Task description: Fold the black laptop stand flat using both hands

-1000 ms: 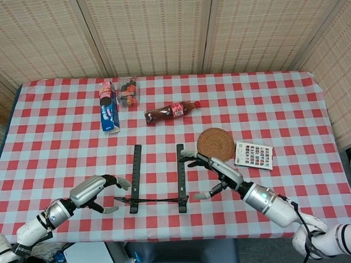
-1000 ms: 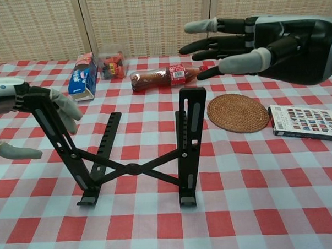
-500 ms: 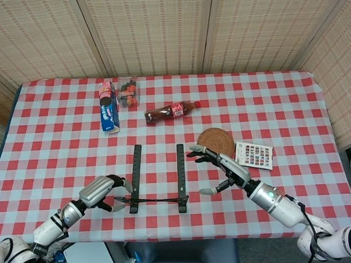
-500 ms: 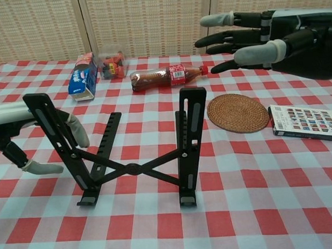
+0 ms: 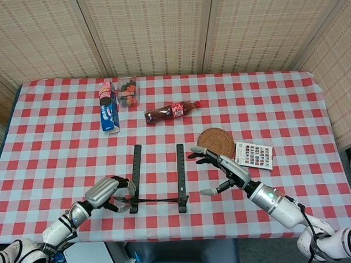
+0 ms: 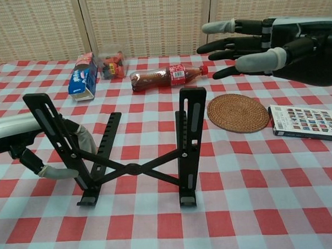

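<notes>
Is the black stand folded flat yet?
No. The stand is spread: its two side arms stand up, apart, and the crossed bars are open.

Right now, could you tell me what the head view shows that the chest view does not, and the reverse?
Only the head view shows both forearms reaching in and the whole table from above. Only the chest view shows the laptop stand raised, its crossed struts under the uprights, with the left hand low against its left upright. Both show the right hand open and clear of the stand, plus the cola bottle, woven coaster and cookie box.
</notes>
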`<state>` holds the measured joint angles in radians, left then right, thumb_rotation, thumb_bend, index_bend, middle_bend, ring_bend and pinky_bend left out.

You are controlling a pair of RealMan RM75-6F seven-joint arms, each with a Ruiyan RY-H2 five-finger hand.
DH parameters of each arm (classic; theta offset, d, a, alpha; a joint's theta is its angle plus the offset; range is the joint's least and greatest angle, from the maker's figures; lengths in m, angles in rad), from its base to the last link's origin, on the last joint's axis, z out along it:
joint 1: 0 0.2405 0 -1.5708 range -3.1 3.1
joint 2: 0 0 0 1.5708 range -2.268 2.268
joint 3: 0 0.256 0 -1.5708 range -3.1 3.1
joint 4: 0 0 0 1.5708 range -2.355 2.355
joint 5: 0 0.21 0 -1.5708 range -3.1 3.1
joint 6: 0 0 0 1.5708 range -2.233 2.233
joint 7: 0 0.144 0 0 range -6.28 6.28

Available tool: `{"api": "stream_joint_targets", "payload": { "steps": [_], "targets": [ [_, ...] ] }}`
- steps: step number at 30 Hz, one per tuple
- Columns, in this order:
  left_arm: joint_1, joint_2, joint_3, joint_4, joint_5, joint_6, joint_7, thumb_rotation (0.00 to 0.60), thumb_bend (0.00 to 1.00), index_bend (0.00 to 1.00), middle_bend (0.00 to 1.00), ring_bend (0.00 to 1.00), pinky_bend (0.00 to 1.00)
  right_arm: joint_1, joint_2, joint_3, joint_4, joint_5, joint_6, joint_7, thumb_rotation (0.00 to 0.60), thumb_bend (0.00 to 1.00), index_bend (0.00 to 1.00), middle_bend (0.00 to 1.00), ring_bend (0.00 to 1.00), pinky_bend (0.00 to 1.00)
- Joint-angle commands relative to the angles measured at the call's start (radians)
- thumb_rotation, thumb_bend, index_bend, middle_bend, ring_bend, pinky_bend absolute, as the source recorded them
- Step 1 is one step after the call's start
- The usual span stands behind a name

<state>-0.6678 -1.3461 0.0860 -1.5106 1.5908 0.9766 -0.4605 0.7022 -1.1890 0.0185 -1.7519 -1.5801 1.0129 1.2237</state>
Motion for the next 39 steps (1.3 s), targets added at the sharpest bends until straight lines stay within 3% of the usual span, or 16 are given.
{"api": "stream_joint_targets", "payload": {
  "steps": [1, 27, 33, 39],
  "targets": [
    [0.002, -0.002, -0.002, 0.001, -0.001, 0.001, 0.001, 0.504, 0.26, 0.47, 0.34, 0.32, 0.26, -0.001, -0.001, 0.000, 0.001, -0.001, -0.002, 0.000, 0.600, 0.09, 0.09, 0.17, 0.05, 0.14],
    [0.005, -0.011, -0.010, 0.009, -0.006, -0.014, 0.012, 0.565, 0.31, 0.56, 0.34, 0.32, 0.26, -0.012, -0.005, -0.010, 0.005, -0.016, -0.016, -0.023, 0.600, 0.09, 0.09, 0.17, 0.05, 0.14],
    [0.005, -0.010, -0.012, 0.007, -0.004, -0.014, 0.010, 0.566, 0.31, 0.57, 0.34, 0.32, 0.26, -0.020, -0.011, -0.024, -0.013, 0.039, -0.065, -0.253, 0.600, 0.09, 0.11, 0.18, 0.05, 0.14],
    [0.005, -0.006, -0.012, 0.004, -0.003, -0.015, 0.010, 0.564, 0.31, 0.57, 0.34, 0.32, 0.26, -0.016, -0.043, -0.025, -0.058, 0.178, -0.144, -0.555, 0.600, 0.16, 0.28, 0.21, 0.07, 0.14]
  ]
}}
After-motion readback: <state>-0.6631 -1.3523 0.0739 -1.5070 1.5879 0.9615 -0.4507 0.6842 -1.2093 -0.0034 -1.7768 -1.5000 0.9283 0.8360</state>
